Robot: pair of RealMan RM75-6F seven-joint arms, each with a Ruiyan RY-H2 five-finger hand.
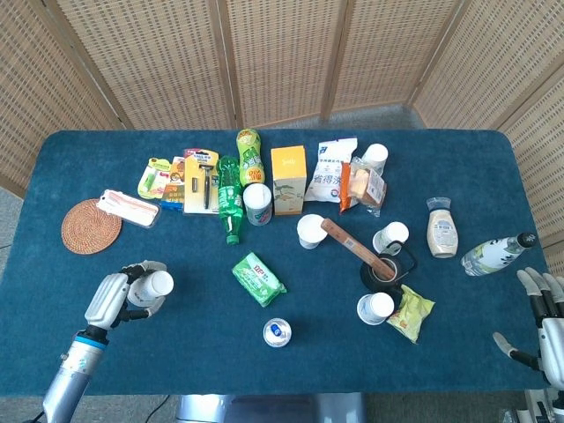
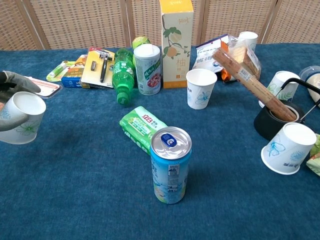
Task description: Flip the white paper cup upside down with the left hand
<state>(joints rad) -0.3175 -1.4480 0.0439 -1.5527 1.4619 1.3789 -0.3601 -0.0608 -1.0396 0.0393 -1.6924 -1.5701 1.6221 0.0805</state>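
A blue drink can (image 2: 170, 165) stands just beside a green packet (image 2: 141, 127), possibly wipes.

Blue-clothed table (image 1: 106, 352), crowded with green wipes pack (image 1: 258, 278), blue can (image 1: 277, 332), woven coaster (image 1: 90, 226), green bottle (image 1: 229, 199), scattered paper cups
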